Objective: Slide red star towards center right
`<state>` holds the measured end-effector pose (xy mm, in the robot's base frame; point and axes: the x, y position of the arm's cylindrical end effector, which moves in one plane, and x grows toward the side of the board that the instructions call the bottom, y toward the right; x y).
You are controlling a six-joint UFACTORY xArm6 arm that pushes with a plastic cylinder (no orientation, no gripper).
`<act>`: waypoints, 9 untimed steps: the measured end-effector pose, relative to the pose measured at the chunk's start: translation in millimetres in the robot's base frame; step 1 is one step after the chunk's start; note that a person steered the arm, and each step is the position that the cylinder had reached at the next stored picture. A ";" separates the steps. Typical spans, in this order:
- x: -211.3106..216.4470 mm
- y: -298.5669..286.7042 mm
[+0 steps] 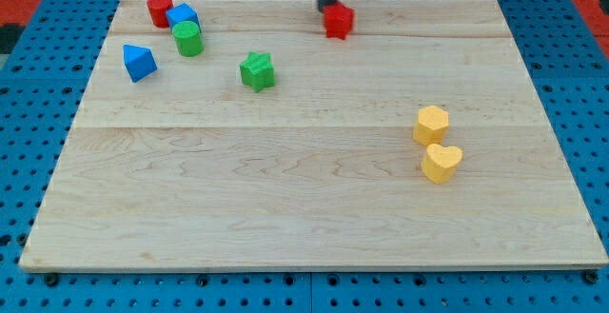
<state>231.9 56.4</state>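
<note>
The red star point(338, 21) lies near the view's top, a little right of the middle of the wooden board point(304, 189). My tip point(328, 8) comes down from the view's top edge and touches the star's upper left side. The yellow hexagon block point(431, 124) and the yellow heart block point(442, 162) lie at the centre right, well below and to the right of the star.
At the view's top left lie a red block point(159, 9), a blue cube point(182, 15), a green cylinder point(187, 39) and a blue triangular block point(139, 62). A green star point(257, 70) lies left of centre. A blue pegboard surrounds the board.
</note>
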 end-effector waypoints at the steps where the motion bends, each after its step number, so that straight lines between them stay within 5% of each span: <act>1: 38.4 43.4; 2: 69.6 61.6; 4: 35.5 34.0; 6: 75.1 22.9; 9: 108.5 -73.9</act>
<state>340.4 -17.5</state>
